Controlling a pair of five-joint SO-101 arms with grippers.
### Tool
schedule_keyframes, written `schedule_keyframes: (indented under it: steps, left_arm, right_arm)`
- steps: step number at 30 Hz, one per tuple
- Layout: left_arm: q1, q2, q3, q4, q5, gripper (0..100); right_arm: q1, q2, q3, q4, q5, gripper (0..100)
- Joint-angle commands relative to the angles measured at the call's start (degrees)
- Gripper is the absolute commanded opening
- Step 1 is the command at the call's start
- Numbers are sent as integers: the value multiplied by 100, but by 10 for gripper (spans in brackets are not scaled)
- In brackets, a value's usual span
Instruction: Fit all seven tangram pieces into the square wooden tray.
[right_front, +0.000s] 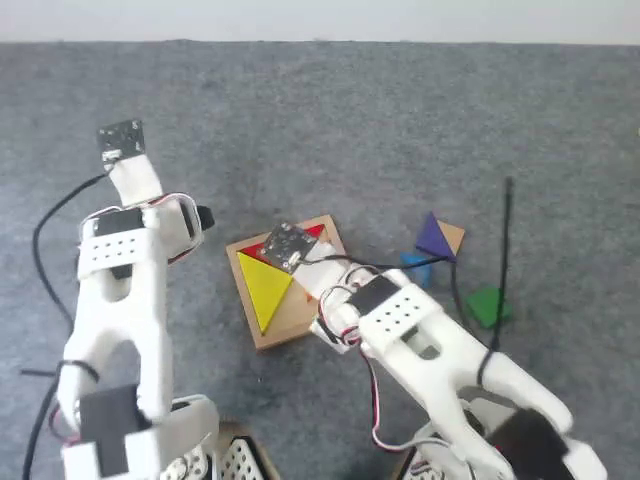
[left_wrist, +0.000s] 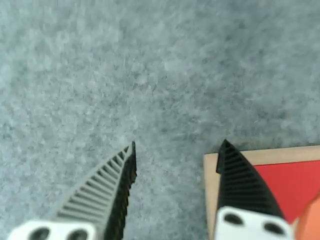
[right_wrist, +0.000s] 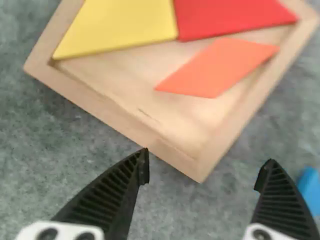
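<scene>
Far left of the high view, the left arm (right_front: 115, 290) is seen standing over grey carpet (right_front: 300, 110), a nubbly, felt-like surface. The left gripper (left_wrist: 178, 144) is held partly open with nothing between its ribbed black fingers. In the left wrist view it is poised above bare carpet, just beside one corner of the wooden tray (left_wrist: 210, 190).

At the centre of the high view, the tray is found turned at an angle. It is a shallow square of pale, smooth wood with a raised rim. Three flat, matte pieces are laid inside it:
- A large yellow triangle (right_front: 265, 285) is set against the left side.
- A red triangle (right_wrist: 225, 15) is tucked edge to edge beside the yellow one, along the far rim.
- An orange parallelogram (right_wrist: 217, 65) is laid loose on the bare wooden floor, its tip near the red piece.

Part of the tray floor is left uncovered.

From the lower right, the right arm (right_front: 430, 340) is stretched across the tray. The right gripper (right_wrist: 207, 157) is spread open and gripping nothing. In the right wrist view it is held just outside a tray corner.

Right of centre in the high view, four pieces are scattered on the carpet, outside the tray:
- A purple triangle (right_front: 433, 238) is seen furthest up.
- A tan piece (right_front: 455, 237) is touching the purple one.
- A blue piece (right_front: 415, 265) is placed just below the pair.
- A green piece (right_front: 488, 305) is set further right and lower.

A thin black cable (right_front: 505, 240) is run down past the green piece.
</scene>
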Motion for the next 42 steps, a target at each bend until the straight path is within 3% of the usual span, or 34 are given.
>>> schedule_keyframes:
  steps: [1,14,26,34,42]
  left_arm:
    - [-123,149,-312,-141,62,249]
    - [-123,229,-312,-141,26,249]
    - [-97,264,-295,-141,18,249]
    - [-79,264,-215,-167,18,249]
    - [-79,264,-215,-176,9,249]
  right_arm:
    - [-57,189,-343,-163,70,351]
    - [-22,1596,-1354,-479,105,351]
    - [611,2431,-2602,-444,281,351]
    - [822,2589,-3393,127,281,351]
    - [163,2264,-3288,303,-44,351]
